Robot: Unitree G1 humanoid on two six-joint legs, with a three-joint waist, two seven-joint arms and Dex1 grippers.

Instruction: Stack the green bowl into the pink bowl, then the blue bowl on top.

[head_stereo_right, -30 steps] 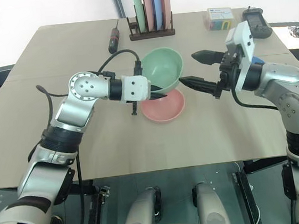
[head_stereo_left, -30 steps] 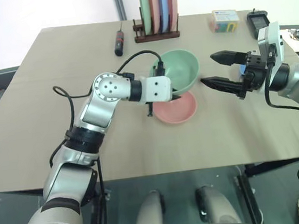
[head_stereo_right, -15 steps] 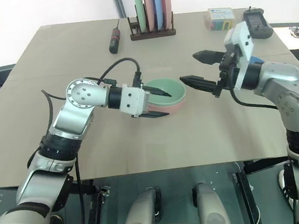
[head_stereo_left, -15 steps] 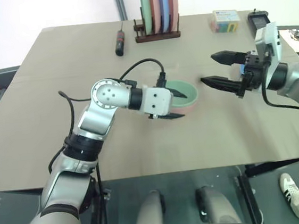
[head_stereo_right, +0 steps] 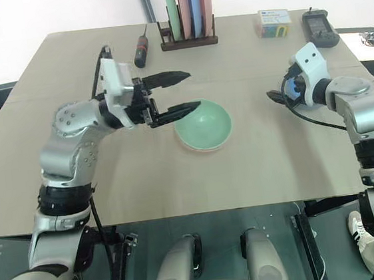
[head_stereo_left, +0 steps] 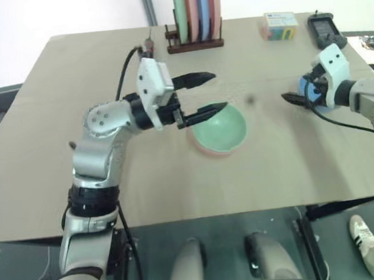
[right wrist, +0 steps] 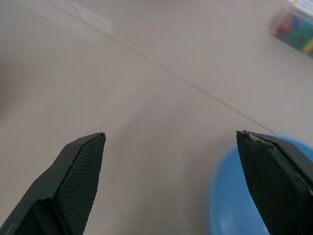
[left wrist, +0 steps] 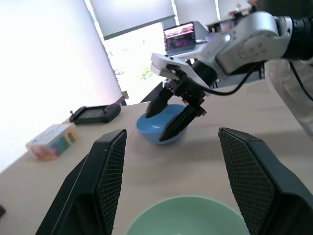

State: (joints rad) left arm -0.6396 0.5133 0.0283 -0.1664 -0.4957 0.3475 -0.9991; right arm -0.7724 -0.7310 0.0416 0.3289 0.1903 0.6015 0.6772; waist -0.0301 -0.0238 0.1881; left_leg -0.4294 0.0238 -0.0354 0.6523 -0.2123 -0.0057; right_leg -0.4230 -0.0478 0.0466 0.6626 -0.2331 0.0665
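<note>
The green bowl [head_stereo_left: 220,129] sits nested in the pink bowl [head_stereo_left: 203,149] at mid-table; only a thin pink rim shows around it. My left gripper [head_stereo_left: 219,90] hovers open well above the stack, holding nothing. Far to the right, the blue bowl [left wrist: 159,130] rests on the table, mostly hidden behind my right wrist in the head views. My right gripper [left wrist: 157,126] is open and wide, its fingers [right wrist: 78,171] still well above the blue bowl [right wrist: 230,205], one on each side of its near rim.
A wooden rack [head_stereo_left: 197,44] with upright green, pink and blue plates stands at the back edge. A screwdriver [head_stereo_right: 140,48] lies left of it. A colourful box [head_stereo_left: 281,25] and a black device [head_stereo_left: 325,26] sit at the back right. A person's leg [left wrist: 298,98] is past the table's right side.
The green bowl went down into the pink bowl and my left gripper opened, let go and lifted up to the left. My right gripper swung right and down towards the blue bowl.
</note>
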